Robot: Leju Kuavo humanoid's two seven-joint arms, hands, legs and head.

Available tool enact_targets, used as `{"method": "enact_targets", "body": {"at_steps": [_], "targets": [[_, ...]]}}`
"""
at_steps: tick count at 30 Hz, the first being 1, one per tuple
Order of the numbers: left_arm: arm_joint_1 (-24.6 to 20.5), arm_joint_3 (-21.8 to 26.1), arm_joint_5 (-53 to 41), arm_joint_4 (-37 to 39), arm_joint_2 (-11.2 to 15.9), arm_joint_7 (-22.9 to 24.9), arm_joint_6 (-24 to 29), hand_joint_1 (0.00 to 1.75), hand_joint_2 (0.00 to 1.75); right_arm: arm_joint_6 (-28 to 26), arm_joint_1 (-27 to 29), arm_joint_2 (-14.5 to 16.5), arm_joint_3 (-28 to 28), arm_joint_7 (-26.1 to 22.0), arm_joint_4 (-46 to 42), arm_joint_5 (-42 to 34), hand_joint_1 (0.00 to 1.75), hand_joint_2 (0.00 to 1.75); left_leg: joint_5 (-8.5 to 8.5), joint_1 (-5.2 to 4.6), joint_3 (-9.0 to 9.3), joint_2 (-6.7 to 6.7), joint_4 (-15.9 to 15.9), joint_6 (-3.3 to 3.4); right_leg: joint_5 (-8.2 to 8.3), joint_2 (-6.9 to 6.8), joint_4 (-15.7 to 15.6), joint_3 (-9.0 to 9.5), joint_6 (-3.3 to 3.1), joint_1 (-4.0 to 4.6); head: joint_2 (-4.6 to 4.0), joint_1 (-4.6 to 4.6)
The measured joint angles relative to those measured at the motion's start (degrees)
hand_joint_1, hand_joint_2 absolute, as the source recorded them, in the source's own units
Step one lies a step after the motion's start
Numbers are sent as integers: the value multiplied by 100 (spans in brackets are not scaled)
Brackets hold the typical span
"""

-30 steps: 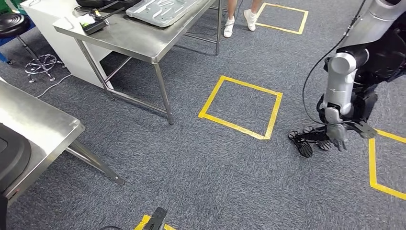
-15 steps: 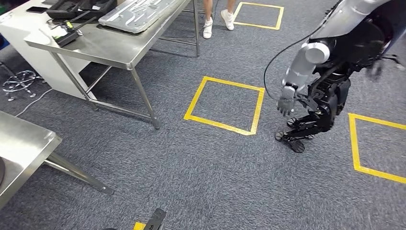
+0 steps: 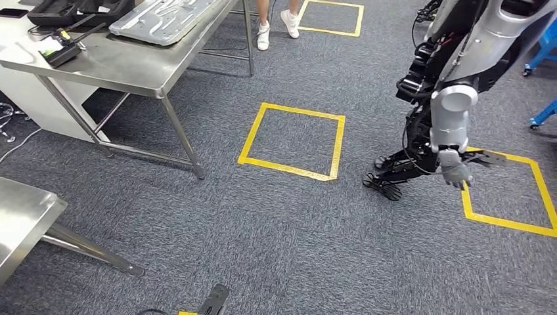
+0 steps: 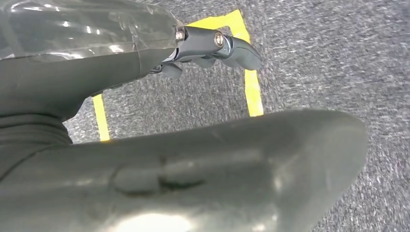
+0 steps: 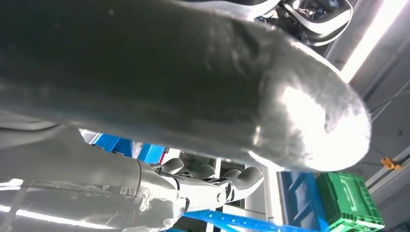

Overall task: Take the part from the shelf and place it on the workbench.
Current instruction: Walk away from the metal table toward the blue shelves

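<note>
At far left we see a steel table (image 3: 125, 65) carrying a grey moulded tray (image 3: 164, 16); we cannot tell whether that is the part. Beyond it stands a person in white shoes (image 3: 263, 38). A yellow tape square (image 3: 292, 141) marks the carpet (image 3: 263, 230). Our left hand (image 4: 203, 46) hangs above the carpet, fingers loosely extended, holding nothing. Our right hand (image 3: 456, 172) is empty.

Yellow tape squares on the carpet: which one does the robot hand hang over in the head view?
The square at the right edge; the left robot hand hangs over its corner. The middle square and the far one lie apart from it.
</note>
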Motion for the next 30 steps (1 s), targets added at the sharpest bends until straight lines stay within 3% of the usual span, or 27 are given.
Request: {"method": "enact_targets", "body": {"at_steps": [2, 3, 5, 7, 9, 11, 12, 13, 16, 21, 23, 25, 26, 28, 30], "targets": [[-9, 0, -20, 0, 2, 1, -1, 0, 0, 1, 0, 0, 0, 0, -3, 7, 0, 0, -47, -23, -5, 40, 64, -61, 205, -124, -610, 285, -39, 12, -1, 7], [-11, 0, -25, 0, 2, 3, 0, 0, 0, 1, 3, 0, 0, 0, -4, 9, 0, 0, -60, -39, -9, 61, 84, -91, 214, -150, -726, 326, -73, 23, -1, 1], [-13, 0, -28, 0, 3, 8, 0, 0, 0, 0, 11, 0, 0, 0, -6, 10, 0, 0, -69, -45, -5, 113, 91, -138, 215, -88, -734, 306, -151, 37, -2, -23], [-18, 0, -29, 0, 3, 11, 0, 0, 0, 1, 11, 0, 0, 0, -9, 11, 0, 0, -167, -24, -20, 70, 202, -202, 234, -33, -744, 302, -208, 24, -2, -33], [-26, 0, -30, 0, 3, 14, 0, 0, 0, 2, 11, 0, 0, 0, -12, 11, 0, 0, -478, -6, -217, -49, 698, -258, 249, 7, -753, 300, -254, 7, -2, -60], [-20, 0, -28, 0, 3, 27, -1, 0, 0, 2, 18, 0, 0, 0, -13, 9, 0, 0, -810, -2, -560, -104, 1439, -279, 252, 62, -752, 292, -278, 19, -2, -76], [-10, 0, -26, 0, 3, 37, -1, 0, 0, 2, 23, 0, 0, 0, -13, 4, 0, 0, -860, -3, -672, -115, 1671, -274, 252, 99, -751, 292, -281, 27, -2, -77], [-2, 0, -23, 0, 3, 44, -1, 0, 0, 2, 28, 0, 0, 0, -13, -1, 0, 0, -792, -6, -679, -127, 1679, -256, 252, 139, -751, 297, -282, 35, -2, -77], [7, 0, -17, 0, 3, 50, -1, 0, 0, 2, 30, 0, 0, -2, -13, -8, 0, 0, -537, -12, -539, -153, 1372, -210, 252, 203, -751, 311, -282, 46, 0, -77], [6, 0, -15, 0, 3, 50, -1, 0, 0, 2, 30, 0, 0, -2, -13, -8, 0, 0, -474, -14, -487, -161, 1257, -199, 252, 215, -751, 314, -282, 47, -1, -78], [3, 0, -13, 0, 4, 50, 1, 0, 0, 2, 29, 1, 0, -2, -13, -8, 0, 0, -246, -28, -249, -253, 717, -145, 252, 254, -751, 324, -280, 47, -1, -76], [-4, 0, -9, 0, 8, 50, 3, 0, 0, 2, 28, 2, 0, -3, -15, -8, 0, 0, -45, -45, -30, -314, 155, -65, 204, 283, -688, 292, -214, 45, -2, -68], [-5, 0, -6, 0, 9, 50, 3, 0, 0, 2, 27, 1, 1, -3, -17, -9, 0, 0, -28, -41, -11, -291, 62, -24, 87, 251, -521, 214, -161, 41, -1, -55], [-1, 0, 1, 0, 7, 50, 4, 0, 0, 1, 34, 0, 2, -4, -21, -13, 0, 0, 21, -24, -1, -175, -17, 47, -302, 153, 148, -82, -56, 32, -1, -30], [9, 0, 4, 0, 7, 50, 4, 0, 0, 0, 51, 0, 2, -8, -21, -23, 0, 0, 20, -26, -14, -107, -13, 50, -548, 121, 794, -379, -14, 23, -1, -24]]}}
